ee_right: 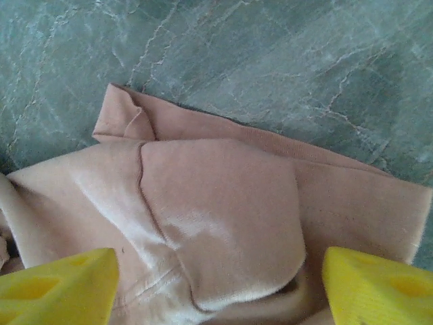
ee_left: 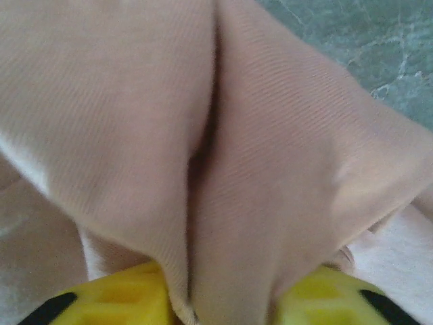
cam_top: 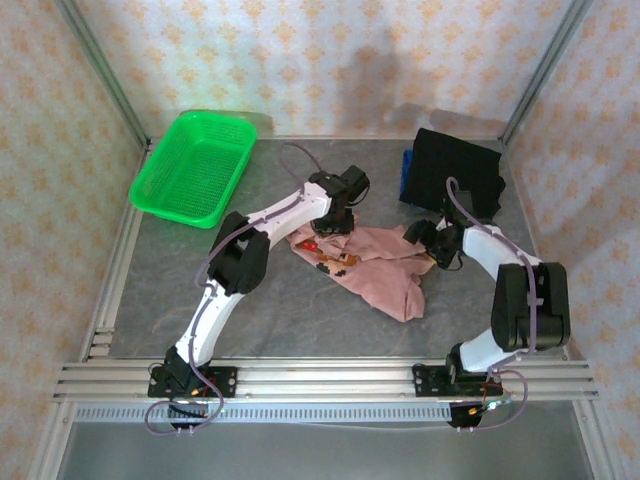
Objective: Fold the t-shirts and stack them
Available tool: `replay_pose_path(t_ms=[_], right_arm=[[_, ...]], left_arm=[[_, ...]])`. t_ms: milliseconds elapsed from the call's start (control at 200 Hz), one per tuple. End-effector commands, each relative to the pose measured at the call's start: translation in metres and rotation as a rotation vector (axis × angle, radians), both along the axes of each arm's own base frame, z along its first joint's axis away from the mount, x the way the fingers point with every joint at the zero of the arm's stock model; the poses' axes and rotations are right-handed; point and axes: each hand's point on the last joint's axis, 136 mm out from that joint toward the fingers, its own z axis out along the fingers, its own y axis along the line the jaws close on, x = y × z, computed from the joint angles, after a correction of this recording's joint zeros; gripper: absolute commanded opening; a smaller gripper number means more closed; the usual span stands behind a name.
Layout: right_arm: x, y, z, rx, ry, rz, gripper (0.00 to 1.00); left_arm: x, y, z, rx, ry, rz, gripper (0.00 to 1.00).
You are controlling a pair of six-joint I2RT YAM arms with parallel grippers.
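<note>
Clamped on a raised fold of the pink t-shirt (cam_top: pixel 375 265), the left gripper (cam_top: pixel 328 228) is found at the shirt's left end; cloth is bunched between its yellow fingers (ee_left: pixel 115 298). Bare table (cam_top: pixel 270 310) is left open toward the green basket (cam_top: pixel 195 165) and the near rail. From overhead a brown print (cam_top: pixel 328 260) is made out; at the left wrist plain crumpled cloth is seen. At the shirt's right end the right gripper (cam_top: pixel 432 248) is held spread, nothing gripped, its fingers (ee_right: pixel 61 284) straddling a seamed hem edge with open table beyond. Well right, by the far wall, the black t-shirt (cam_top: pixel 455 175) is laid folded.
</note>
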Motion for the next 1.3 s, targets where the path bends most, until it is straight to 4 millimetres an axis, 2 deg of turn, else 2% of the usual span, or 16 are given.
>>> replay_pose_path(t_ms=[0, 175, 290, 365, 450, 595, 756, 831, 911, 1081, 1201, 1296], right_arm=[[0.021, 0.000, 0.007, 0.026, -0.054, -0.031, 0.70], [0.039, 0.002, 0.008, 0.054, -0.077, -0.060, 0.40], [0.048, 0.000, 0.016, 0.050, -0.107, -0.072, 0.19], [0.051, 0.000, 0.025, 0.051, -0.137, -0.078, 0.09], [0.054, -0.001, 0.042, 0.055, -0.193, -0.082, 0.05], [0.059, -0.003, 0.085, 0.046, -0.321, -0.085, 0.03], [0.061, -0.003, 0.136, 0.049, -0.439, -0.076, 0.01], [0.064, -0.004, 0.167, 0.052, -0.514, -0.082, 0.01], [0.068, -0.006, 0.208, 0.038, -0.601, -0.078, 0.00], [0.080, -0.012, 0.304, -0.002, -0.776, -0.062, 0.00], [0.087, -0.017, 0.364, -0.025, -0.878, -0.054, 0.00], [0.088, -0.018, 0.400, -0.053, -0.948, -0.033, 0.00]], left_arm=[[0.006, 0.011, 0.008, 0.026, -0.023, 0.022, 0.24], [0.004, 0.012, 0.006, 0.008, -0.013, 0.025, 0.00], [0.004, 0.013, 0.012, -0.009, -0.018, 0.028, 0.00], [0.006, 0.013, 0.019, -0.024, -0.032, 0.033, 0.00], [0.009, 0.014, 0.028, -0.048, -0.052, 0.038, 0.00], [0.014, 0.015, 0.043, -0.099, -0.079, 0.057, 0.00], [0.027, 0.016, 0.075, -0.178, -0.142, 0.084, 0.00], [0.036, 0.015, 0.096, -0.223, -0.180, 0.098, 0.00], [0.050, 0.012, 0.126, -0.289, -0.233, 0.110, 0.00], [0.084, 0.008, 0.221, -0.463, -0.409, 0.140, 0.00], [0.099, 0.024, 0.291, -0.572, -0.553, 0.173, 0.00], [0.105, 0.042, 0.330, -0.638, -0.638, 0.193, 0.00]])
